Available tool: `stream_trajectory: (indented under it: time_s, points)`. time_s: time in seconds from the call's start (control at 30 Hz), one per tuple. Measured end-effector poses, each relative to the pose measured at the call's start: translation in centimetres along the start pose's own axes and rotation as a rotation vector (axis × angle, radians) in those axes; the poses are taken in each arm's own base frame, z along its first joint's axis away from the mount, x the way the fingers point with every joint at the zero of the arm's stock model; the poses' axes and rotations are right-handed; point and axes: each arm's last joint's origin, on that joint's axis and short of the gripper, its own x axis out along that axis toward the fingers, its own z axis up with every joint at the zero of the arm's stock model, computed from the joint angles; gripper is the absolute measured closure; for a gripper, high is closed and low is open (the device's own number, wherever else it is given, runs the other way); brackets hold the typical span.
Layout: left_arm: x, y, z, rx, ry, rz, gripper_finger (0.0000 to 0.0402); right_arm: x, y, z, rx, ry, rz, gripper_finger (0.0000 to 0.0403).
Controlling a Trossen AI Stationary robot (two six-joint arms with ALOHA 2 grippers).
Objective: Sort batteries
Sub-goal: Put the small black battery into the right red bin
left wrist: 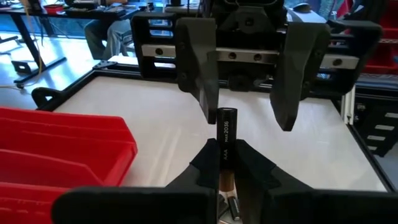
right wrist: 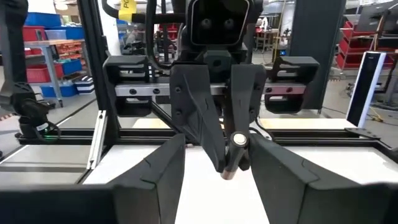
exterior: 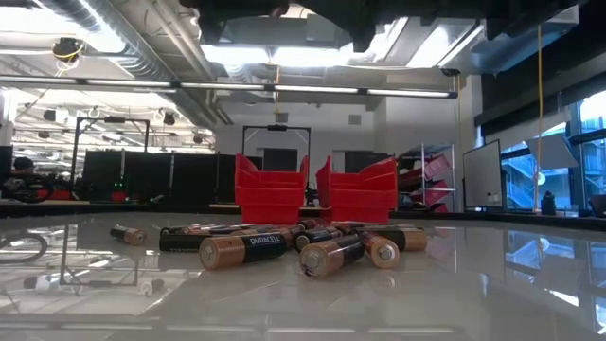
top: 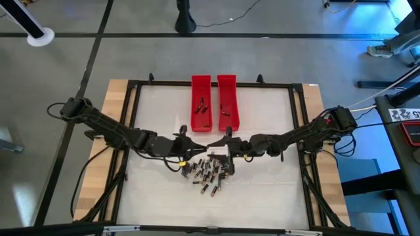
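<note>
Nearest the left wrist camera, the left hand is pinched shut on one AAA battery, which stands up between its dark fingertips. Directly opposite, the right hand faces it with fingers spread to either side of the battery's free end, not yet touching it. The right wrist view shows the same meeting from the other side: battery end-on, flanked by spread fingers.

Risks, as judged:
- Handover looks under way. If the left hand lets go before the right one closes, the battery drops into the loose pile below and the pick is lost.
- The grip covers only the lower part of a smooth cylinder; a nudge from an off-centre closing finger could tilt or squirt it out.
- Both hands hang well above the pile in the high view; a low move could scatter cells across the surface.

Appearance: small cylinders, black body with coppery band, lighter metal ends; the held one reads "AAA". Most lie heaped in the near middle of the surface. A few sit already in the two red trays at the far edge.
</note>
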Motion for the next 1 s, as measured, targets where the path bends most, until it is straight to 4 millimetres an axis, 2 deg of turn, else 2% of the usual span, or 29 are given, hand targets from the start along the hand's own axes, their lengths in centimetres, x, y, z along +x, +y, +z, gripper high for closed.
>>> stream_trajectory:
  time_s: [0.23,0.63,1.0]
  points:
    - [0.1,0.2,0.0,-0.003,-0.001,0.007,0.0383,0.1,-0.7,0.0,-0.001,-0.001,-0.042,0.0229]
    - [0.1,0.1,0.3,0.020,-0.024,0.002,0.0384,0.2,-1.4,0.1,0.008,-0.002,-0.007,0.0333]
    - [0.0,0.1,0.3,0.018,-0.023,-0.006,0.0380,0.2,-1.4,0.2,-0.005,-0.012,0.005,0.0385]
